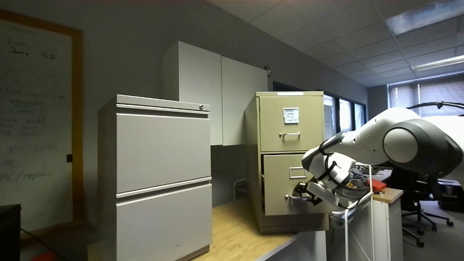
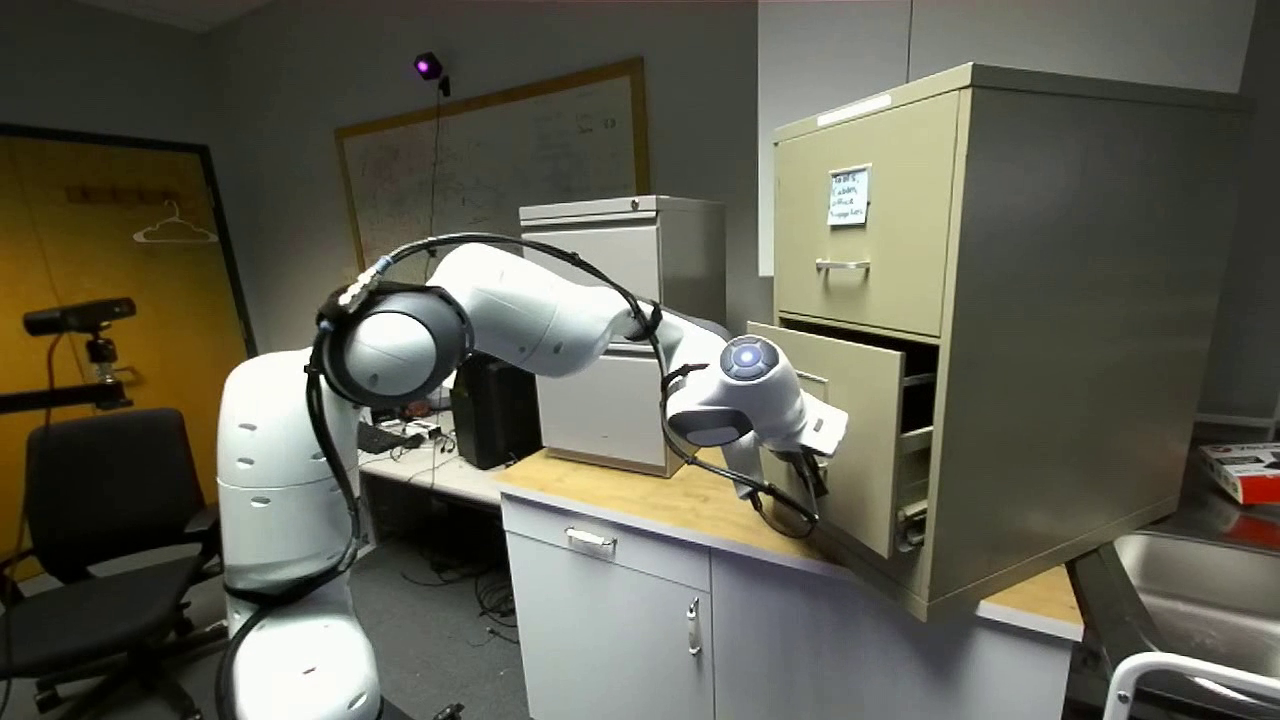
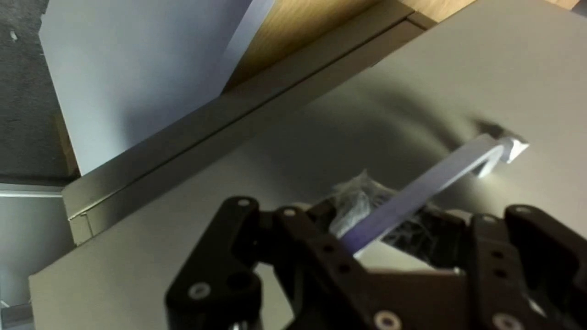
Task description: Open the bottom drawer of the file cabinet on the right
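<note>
The tan file cabinet (image 1: 252,145) (image 2: 1080,330) stands upright, with a white paper on its upper drawer. Its bottom drawer (image 1: 277,181) (image 2: 862,430) is pulled partly out in both exterior views, and a dark gap shows behind its front. In the wrist view the drawer front (image 3: 513,78) fills much of the picture. The silver bar handle (image 1: 288,197) (image 3: 426,188) runs between my fingers. My gripper (image 1: 303,195) (image 2: 812,478) (image 3: 378,213) is shut around the handle, with its taped fingertips reaching past the bar. The fingertips are largely hidden in an exterior view.
A wider light-grey cabinet (image 1: 163,152) (image 2: 590,400) stands on the same wooden countertop (image 1: 232,224) (image 2: 640,490). Grey base cabinets (image 2: 610,610) are below. A steel sink (image 2: 1160,550) lies beside the file cabinet. A desk (image 1: 393,194) with clutter is behind the arm.
</note>
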You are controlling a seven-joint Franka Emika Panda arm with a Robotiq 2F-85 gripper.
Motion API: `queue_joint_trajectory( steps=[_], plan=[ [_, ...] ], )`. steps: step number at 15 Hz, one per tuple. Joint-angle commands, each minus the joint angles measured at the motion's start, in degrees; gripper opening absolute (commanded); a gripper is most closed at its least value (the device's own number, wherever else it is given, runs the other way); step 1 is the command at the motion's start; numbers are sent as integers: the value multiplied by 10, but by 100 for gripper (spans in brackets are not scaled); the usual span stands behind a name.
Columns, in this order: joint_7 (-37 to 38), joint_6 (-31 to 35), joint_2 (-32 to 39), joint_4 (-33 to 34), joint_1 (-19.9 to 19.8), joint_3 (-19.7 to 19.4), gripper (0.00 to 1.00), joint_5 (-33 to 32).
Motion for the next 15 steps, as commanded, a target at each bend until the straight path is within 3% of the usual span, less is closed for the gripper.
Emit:
queue_joint_trajectory(
  steps=[1,10,11,15],
  plan=[
    [-18,-23,-82,-128,19,15,7,-16],
    [7,-21,-211,-271,15,28,7,-78],
    [16,-20,-227,-287,31,14,7,-94],
    [51,-21,-289,-347,33,18,7,-148]
  ],
)
